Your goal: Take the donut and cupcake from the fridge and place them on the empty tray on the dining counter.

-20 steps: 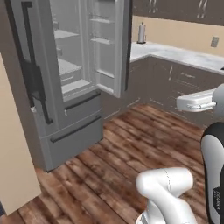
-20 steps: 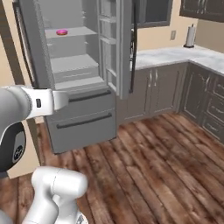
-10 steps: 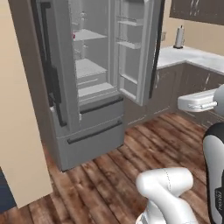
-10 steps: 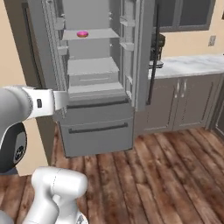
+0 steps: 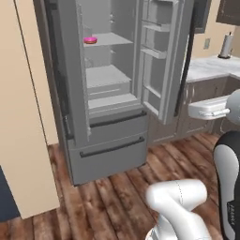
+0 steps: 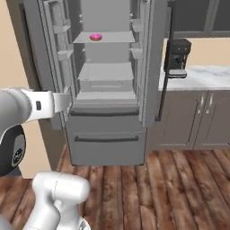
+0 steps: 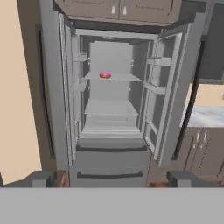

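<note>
Donut [image 7: 105, 75] first: one pink ring sits on an upper shelf inside the fridge [image 7: 111, 162], towards the shelf's left, well apart from the robot. Both fridge doors stand swung wide, likely so the arm can reach in. I count one donut, two open doors, two bottom drawers; no cupcake can be made out. Gripper [image 7: 111, 181] looks spread, its two tips far apart and holding nothing, facing the fridge.
</note>
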You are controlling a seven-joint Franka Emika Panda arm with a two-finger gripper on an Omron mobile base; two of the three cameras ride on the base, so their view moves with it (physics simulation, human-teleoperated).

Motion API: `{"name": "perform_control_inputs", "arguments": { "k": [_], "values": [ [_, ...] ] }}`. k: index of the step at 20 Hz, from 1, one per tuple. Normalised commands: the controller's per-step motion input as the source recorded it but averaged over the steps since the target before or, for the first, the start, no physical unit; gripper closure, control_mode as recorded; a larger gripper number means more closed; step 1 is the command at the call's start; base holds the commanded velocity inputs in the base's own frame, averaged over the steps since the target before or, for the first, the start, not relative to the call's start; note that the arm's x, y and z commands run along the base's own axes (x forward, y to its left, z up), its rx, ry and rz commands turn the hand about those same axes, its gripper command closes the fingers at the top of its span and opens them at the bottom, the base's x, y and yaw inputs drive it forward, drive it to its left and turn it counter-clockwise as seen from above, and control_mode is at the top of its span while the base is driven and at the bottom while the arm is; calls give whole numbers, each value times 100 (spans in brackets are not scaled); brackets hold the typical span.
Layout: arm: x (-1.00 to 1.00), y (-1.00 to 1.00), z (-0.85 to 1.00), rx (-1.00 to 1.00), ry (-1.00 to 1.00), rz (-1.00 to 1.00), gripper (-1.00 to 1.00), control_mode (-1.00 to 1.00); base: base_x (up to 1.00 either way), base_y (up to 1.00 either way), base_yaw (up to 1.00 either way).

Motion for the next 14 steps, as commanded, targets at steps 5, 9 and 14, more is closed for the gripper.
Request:
{"name": "perform_control_inputs", "arguments": {
  "k": [5,9,14],
  "values": [
    [0,0,0,0,0,0,-100,100,40,-38,24],
    [0,0,0,0,0,0,-100,100,63,0,4],
    [0,0,0,0,0,0,-100,100,61,-4,0]
  ]
}}
